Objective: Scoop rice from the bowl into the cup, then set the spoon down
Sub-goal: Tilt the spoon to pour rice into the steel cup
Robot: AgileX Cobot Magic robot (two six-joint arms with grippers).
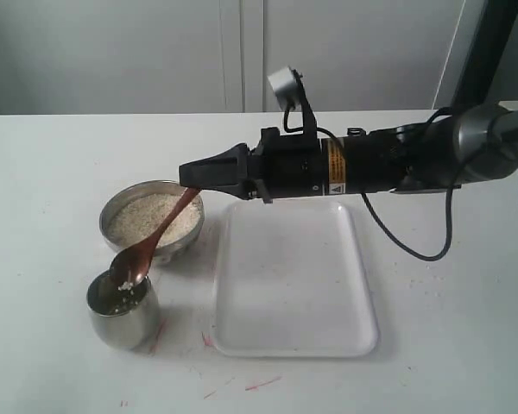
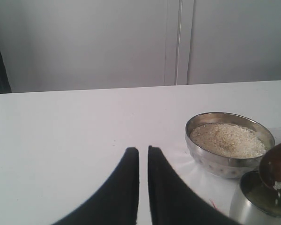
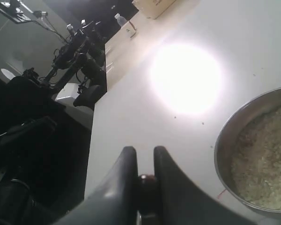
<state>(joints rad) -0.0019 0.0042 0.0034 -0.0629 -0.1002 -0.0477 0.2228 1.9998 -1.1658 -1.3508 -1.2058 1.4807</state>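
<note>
While my right gripper point(image 1: 190, 175) is pinching the handle end of the slim reddish-brown wooden spoon point(image 1: 160, 233), the spoon is slanting down and leftward, its scoop tipping grains over the small shiny steel cup point(image 1: 125, 319). The wide steel bowl point(image 1: 112, 211) of off-white rice point(image 1: 151, 217) is sitting just behind. I am judging the flat white tray point(image 1: 293, 285), just right of both, as open room for setting down. My left gripper point(image 2: 143, 154) is idling, fingers nearly pressed together, empty.

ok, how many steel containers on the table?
2. In the exterior view, the bowl, holding rice, sits left of the white tray; the cup stands nearer the camera than the bowl, under the spoon's scoop. No sign of a hidden one.
</note>
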